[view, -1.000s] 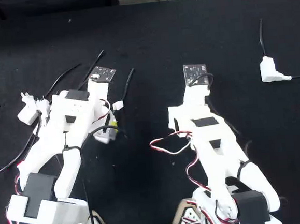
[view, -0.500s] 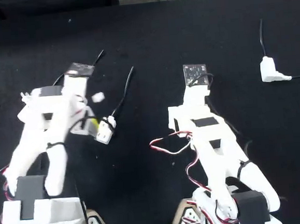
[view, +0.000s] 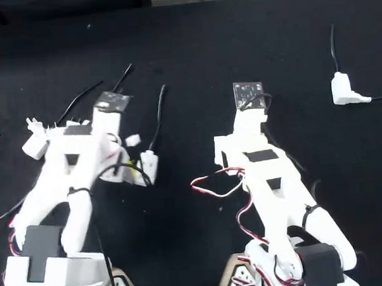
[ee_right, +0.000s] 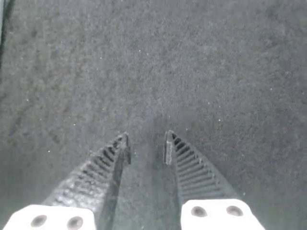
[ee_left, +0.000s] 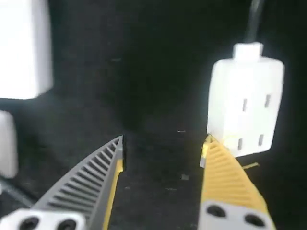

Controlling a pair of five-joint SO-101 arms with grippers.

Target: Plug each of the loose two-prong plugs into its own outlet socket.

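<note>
A white outlet block [ee_left: 244, 105] with two pairs of slots lies on the black mat, its cord running away from me. My left gripper [ee_left: 163, 151] is open and empty. Its yellow fingertip [ee_left: 211, 151] is just at the block's near edge. From above, the same block [view: 148, 165] sits beside the left arm, and a small white plug [view: 132, 140] lies close by. Another white piece [ee_left: 24, 48] lies off to the side. My right gripper [ee_right: 146, 143] hangs slightly open over bare mat. A white plug [view: 344, 90] with a cord rests far right.
A white plug [view: 35, 139] and several black cords lie at the left arm's outer side. The right arm [view: 266, 170] stretches up the middle of the black mat [view: 190, 50]. Red and white servo wires loop between the arms.
The left arm swung left and then came back rightward. The outlet block slid a little to the right and turned. The right arm has stayed still.
</note>
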